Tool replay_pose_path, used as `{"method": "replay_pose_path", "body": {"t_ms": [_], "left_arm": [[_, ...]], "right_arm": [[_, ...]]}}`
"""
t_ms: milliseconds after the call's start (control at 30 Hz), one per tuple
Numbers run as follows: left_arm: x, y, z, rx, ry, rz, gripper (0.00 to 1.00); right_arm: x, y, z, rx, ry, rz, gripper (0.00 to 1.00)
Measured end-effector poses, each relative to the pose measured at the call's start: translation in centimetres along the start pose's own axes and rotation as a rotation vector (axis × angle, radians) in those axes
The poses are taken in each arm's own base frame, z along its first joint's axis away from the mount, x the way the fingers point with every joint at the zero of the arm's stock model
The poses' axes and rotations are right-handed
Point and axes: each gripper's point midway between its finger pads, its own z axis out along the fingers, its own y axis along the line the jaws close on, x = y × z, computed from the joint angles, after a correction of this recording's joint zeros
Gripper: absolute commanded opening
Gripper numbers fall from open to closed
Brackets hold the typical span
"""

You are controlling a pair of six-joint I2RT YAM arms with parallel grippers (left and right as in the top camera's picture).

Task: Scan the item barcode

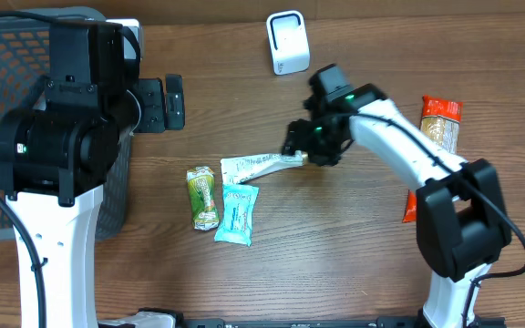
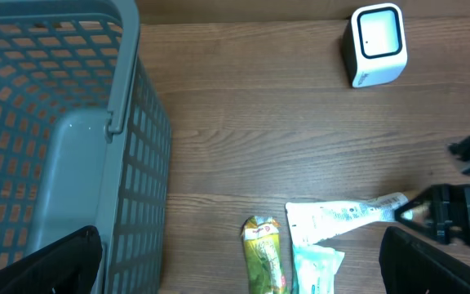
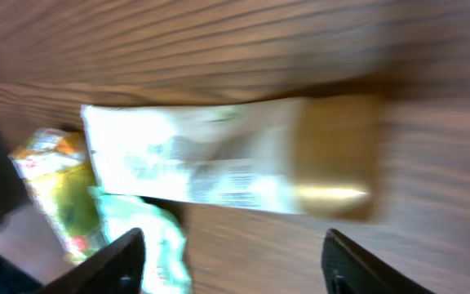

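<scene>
Packet [image 3: 210, 167] lies flat on wood table [image 1: 335, 273] just ahead of right gripper [image 3: 233, 241], jaws apart, gripping nothing. Left gripper [image 2: 239, 245] wide open, empty.

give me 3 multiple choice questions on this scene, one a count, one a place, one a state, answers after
1. How many packets lie clustered mid-table by the right gripper?
A one
B three
C five

2. Where is the white scanner?
A in the right gripper
B on top of a packet
C on the table, apart from those packets

3. The left gripper is:
A open and empty
B shut on a packet
C shut on the scanner

Answers:
1 B: the white packet, green packet and teal packet lie close together.
2 C: it stands alone on bare wood.
3 A: its fingers stand wide apart with nothing between them.
</scene>
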Motion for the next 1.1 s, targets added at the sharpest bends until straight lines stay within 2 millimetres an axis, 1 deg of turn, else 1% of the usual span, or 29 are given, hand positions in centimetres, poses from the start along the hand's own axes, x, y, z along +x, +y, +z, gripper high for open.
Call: {"method": "replay_pose_path", "body": {"t_ms": [33, 100, 200, 300, 367, 400, 433, 500, 567, 700, 833, 933, 1000, 1033, 1067, 1100], "left_arm": [[0.0, 0.0, 0.0, 0.0, 0.0, 0.0, 1.0], [0.0, 0.0, 0.0, 0.0, 0.0, 0.0, 1.0], [0.0, 0.0, 0.0, 0.0, 0.0, 0.0, 1.0], [0.0, 0.0, 0.0, 0.0, 0.0, 0.0, 1.0], [0.0, 0.0, 0.0, 0.0, 0.0, 0.0, 1.0], [0.0, 0.0, 0.0, 0.0, 0.0, 0.0, 1.0], [0.0, 0.0, 0.0, 0.0, 0.0, 0.0, 1.0], [0.0, 0.0, 0.0, 0.0, 0.0, 0.0, 1.0], [0.0, 0.0, 0.0, 0.0, 0.0, 0.0, 1.0], [0.0, 0.0, 0.0, 0.0, 0.0, 0.0, 1.0], [0.0, 0.0, 0.0, 0.0, 0.0, 0.0, 1.0], [0.0, 0.0, 0.0, 0.0, 0.0, 0.0, 1.0], [0.0, 0.0, 0.0, 0.0, 0.0, 0.0, 1.0], [0.0, 0.0, 0.0, 0.0, 0.0, 0.0, 0.99], [0.0, 0.0, 0.0, 0.0, 0.0, 0.0, 1.0], [0.0, 0.0, 0.0, 0.0, 0.0, 0.0, 1.0]], "right_arm": [[0.2, 0.6, 0.3, 0.001, -0.005, 0.013, 0.82], [0.4, 1.4, 0.9, 0.011, -0.026, 0.047, 0.86], [-0.1, 2.3, 1.8, 0.022, -0.093, 0.094, 0.9], [-0.3, 2.6, 2.7, 0.037, -0.14, 0.125, 0.9], [-0.3, 2.7, 3.8, 0.047, -0.156, 0.133, 0.87], [-0.1, 2.6, 4.7, 0.058, -0.155, 0.141, 0.82], [-0.1, 2.5, 4.9, 0.063, -0.156, 0.143, 0.79], [0.1, 2.0, 6.1, 0.084, -0.151, 0.152, 0.72], [0.2, 1.6, 6.8, 0.099, -0.15, 0.165, 0.71], [-0.9, 1.0, 6.6, 0.122, -0.2, 0.15, 0.69], [-2.6, -0.2, 5.8, 0.148, -0.244, 0.12, 0.63], [-4.3, -1.9, 4.9, 0.168, -0.273, 0.104, 0.63], [-5.5, -3.5, 4.1, 0.184, -0.287, 0.097, 0.63], [-6.1, -4.3, 3.6, 0.191, -0.294, 0.09, 0.65], [-6.7, -5.1, 3.2, 0.194, -0.299, 0.079, 0.69], [-7.1, -5.7, 2.8, 0.195, -0.301, 0.068, 0.7]]}}
